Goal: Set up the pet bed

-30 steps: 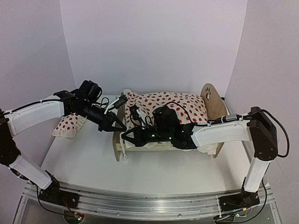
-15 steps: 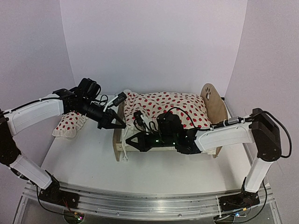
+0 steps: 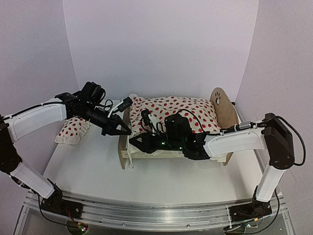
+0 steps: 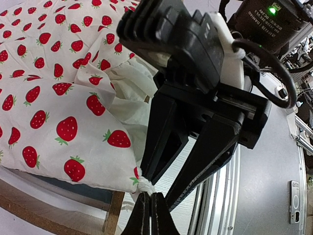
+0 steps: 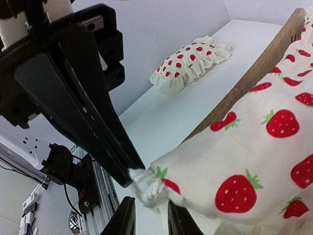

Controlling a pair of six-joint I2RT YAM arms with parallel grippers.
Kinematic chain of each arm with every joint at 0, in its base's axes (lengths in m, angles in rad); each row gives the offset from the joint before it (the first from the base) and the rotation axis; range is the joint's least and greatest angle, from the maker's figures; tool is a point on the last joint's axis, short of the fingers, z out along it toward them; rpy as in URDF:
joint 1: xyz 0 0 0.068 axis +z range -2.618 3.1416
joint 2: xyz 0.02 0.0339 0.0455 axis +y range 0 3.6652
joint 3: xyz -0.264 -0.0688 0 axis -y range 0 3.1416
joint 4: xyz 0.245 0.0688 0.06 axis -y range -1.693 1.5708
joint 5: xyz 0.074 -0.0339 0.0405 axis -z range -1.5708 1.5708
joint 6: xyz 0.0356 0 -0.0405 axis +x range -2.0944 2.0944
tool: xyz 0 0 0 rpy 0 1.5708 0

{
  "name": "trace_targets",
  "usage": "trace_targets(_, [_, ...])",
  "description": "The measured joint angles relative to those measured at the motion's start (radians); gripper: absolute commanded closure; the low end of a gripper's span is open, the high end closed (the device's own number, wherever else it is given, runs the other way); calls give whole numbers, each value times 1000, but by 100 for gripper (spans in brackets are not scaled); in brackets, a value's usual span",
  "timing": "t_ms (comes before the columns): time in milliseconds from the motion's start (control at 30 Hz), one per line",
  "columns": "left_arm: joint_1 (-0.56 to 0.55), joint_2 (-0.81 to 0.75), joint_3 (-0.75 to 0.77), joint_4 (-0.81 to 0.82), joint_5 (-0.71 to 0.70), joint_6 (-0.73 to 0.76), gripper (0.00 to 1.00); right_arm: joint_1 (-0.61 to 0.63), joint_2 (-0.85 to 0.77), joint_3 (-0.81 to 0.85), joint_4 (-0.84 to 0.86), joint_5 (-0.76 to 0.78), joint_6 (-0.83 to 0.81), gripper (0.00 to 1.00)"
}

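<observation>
Left gripper (image 3: 126,131) pinched blanket (image 3: 181,110) corner; right gripper (image 3: 133,142) jaws stood slightly open, closing on it. You needed slow, even pull toward footboard (image 3: 122,155), pinch firm.

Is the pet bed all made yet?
Nearly. Done: the strawberry blanket lies spread over the pet bed. In hand: the left end effector pinches the blanket's corner at the foot end, with the right end effector closing on it. Left: let that corner go and probably bring over the pillow, which lies on the table beside the bed.
</observation>
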Motion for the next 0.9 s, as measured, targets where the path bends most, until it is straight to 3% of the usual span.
trace_targets(267, [0,0,0,0,0,12,100,0,30,34,18,31,7,99])
trace_targets(500, [0,0,0,0,-72,22,100,-2,10,-5,14,56,16,100])
trace_targets(800, [-11,25,12,-1,-144,86,100,-6,-111,-25,-163,92,-29,100])
trace_targets(833, [-13,26,17,2,-147,93,98,-6,-113,-16,-187,98,-33,100])
trace_targets(900, [-14,28,25,3,-161,99,72,-7,-113,13,-229,110,-36,100])
